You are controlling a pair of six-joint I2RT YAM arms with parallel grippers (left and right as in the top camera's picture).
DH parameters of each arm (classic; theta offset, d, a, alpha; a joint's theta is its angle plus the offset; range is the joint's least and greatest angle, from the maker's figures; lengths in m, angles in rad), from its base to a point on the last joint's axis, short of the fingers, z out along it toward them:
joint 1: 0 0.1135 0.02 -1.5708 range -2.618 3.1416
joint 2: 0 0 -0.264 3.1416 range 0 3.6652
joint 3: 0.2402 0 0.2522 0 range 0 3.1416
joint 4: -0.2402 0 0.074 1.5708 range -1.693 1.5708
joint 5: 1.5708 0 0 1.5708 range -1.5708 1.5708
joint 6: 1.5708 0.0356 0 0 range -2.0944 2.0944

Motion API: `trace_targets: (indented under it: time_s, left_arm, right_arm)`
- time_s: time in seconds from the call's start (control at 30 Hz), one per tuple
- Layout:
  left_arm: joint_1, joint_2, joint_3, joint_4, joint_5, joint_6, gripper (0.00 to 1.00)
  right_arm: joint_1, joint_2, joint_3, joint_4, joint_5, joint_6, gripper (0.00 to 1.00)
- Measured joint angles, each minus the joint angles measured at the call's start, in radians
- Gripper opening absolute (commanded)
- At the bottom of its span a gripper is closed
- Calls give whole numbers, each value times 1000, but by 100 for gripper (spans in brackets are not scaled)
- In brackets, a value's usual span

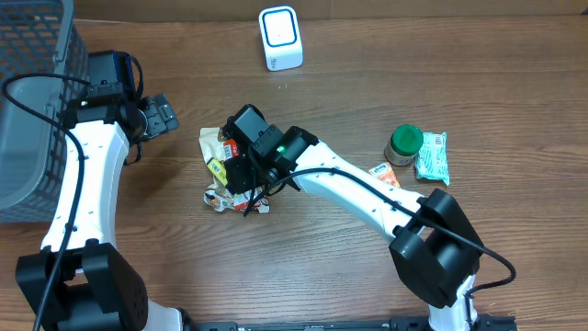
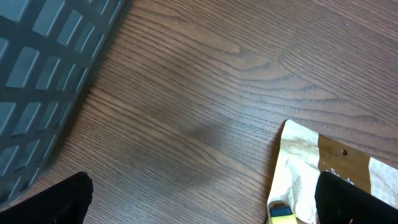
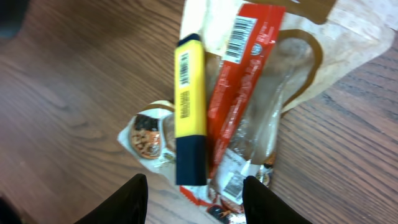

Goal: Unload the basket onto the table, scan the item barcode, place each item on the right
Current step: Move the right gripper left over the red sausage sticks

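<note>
2 pincers stand open, gripping nothing: your left pincer (image 2: 206,208) near the basket (image 1: 28,110), your right pincer (image 3: 196,199) over the yellow highlighter (image 3: 189,112), which lies beside the red packet (image 3: 239,81), middle of the desk (image 1: 514,74), both barcodes up.

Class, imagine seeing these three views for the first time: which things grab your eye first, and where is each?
In the middle of the table, a yellow highlighter lies beside a red packet with a white barcode label, under the right gripper, whose fingers are spread. Next come the white scanner at the far edge and the grey basket at the left.
</note>
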Motion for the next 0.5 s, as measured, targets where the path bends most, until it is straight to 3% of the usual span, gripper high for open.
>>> trace_targets:
  time_s: [0.5]
  left_arm:
    - [0, 0, 0, 0, 0, 0, 100]
  right_arm:
    - [0, 74, 0, -13, -83, 45, 52]
